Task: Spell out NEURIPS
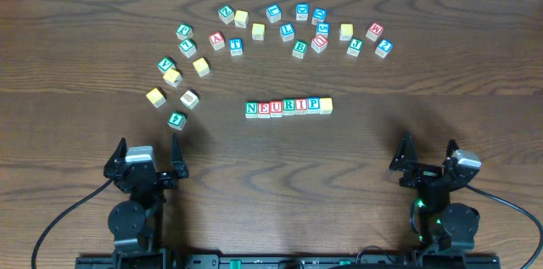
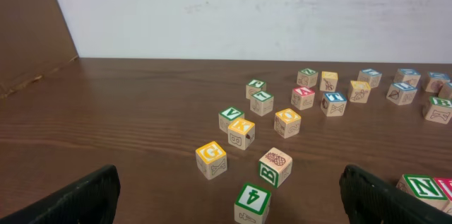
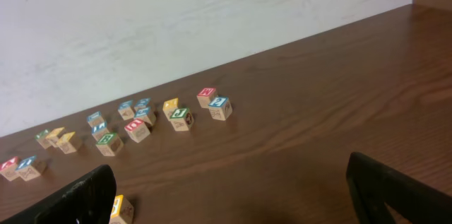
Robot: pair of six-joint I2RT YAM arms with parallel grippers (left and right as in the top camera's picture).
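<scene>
A row of seven cubes lies mid-table, reading green N, red E, red U, green R, red I, blue P, then a plain yellowish cube. The row's left end, the green N, shows at the bottom right of the left wrist view. The yellowish end cube sits at the lower left of the right wrist view. My left gripper rests open near the front left, its fingers wide apart and empty. At the front right my right gripper stands open, nothing between its fingers.
Many spare letter cubes form an arc across the far table, from a green-topped cube at the left to a blue one at the right. A green cube lies just ahead of my left fingers. A white wall backs the table.
</scene>
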